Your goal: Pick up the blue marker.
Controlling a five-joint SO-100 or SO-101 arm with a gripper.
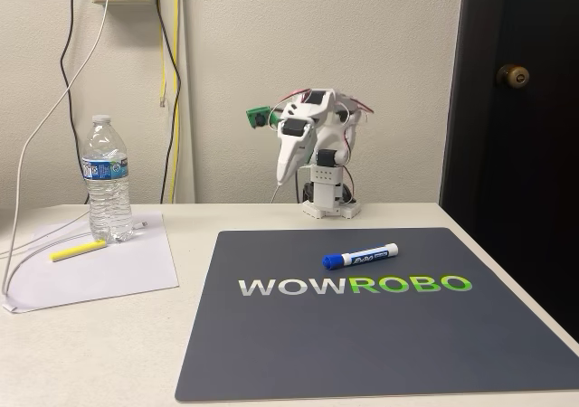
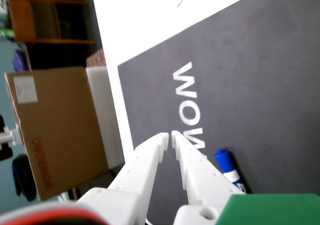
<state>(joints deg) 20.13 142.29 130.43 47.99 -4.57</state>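
White-fingered, the gripper (image 2: pixel 169 134) hung with jaws nearly closed, holding nothing, well above the dark mat (image 1: pixel 271 353) where the blue marker (image 1: pixel 360 256) lay beside its WOWROBO lettering (image 1: pixel 355 285).

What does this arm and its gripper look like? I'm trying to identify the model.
The arm is white plastic with black servo motors at its joints, thin red wires looping over the top, and a green camera mount on its side. The gripper has two white tapered fingers with small holes along them.

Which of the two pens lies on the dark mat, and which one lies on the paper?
The blue marker, with blue cap and white barrel, lies on the dark mat. The thin yellow highlighter lies on the white paper, beside the water bottle.
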